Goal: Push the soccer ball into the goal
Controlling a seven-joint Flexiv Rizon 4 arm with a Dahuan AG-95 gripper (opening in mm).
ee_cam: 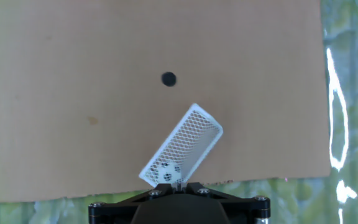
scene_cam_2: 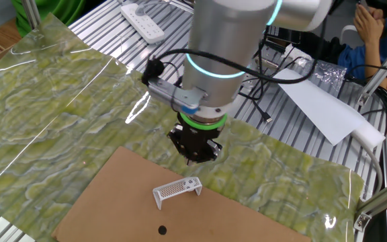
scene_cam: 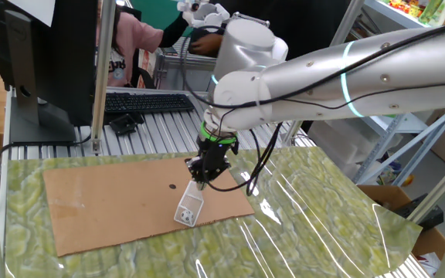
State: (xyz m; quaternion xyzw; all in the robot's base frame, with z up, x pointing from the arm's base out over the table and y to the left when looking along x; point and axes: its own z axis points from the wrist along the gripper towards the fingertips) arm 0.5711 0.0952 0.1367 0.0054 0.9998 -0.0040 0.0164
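Note:
The goal (ee_cam: 185, 142), a small white netted frame, lies at an angle on the brown cardboard sheet (ee_cam: 73, 124). Through the netting at the goal's near end the soccer ball (ee_cam: 166, 173) shows, tiny and white with black patches. My gripper (ee_cam: 178, 184) is shut with nothing held, its tips above that near end of the goal. In one fixed view the gripper (scene_cam: 200, 182) points down just above the goal (scene_cam: 189, 207). In the other fixed view the gripper (scene_cam_2: 195, 160) hangs just behind the goal (scene_cam_2: 177, 190).
A small flat dark round spot (ee_cam: 168, 79) marks the cardboard beyond the goal. The cardboard lies on a green patterned cover (scene_cam: 315, 216) with shiny plastic. Behind it are a keyboard (scene_cam: 149, 101), a monitor (scene_cam: 45, 46) and a person (scene_cam: 130, 46).

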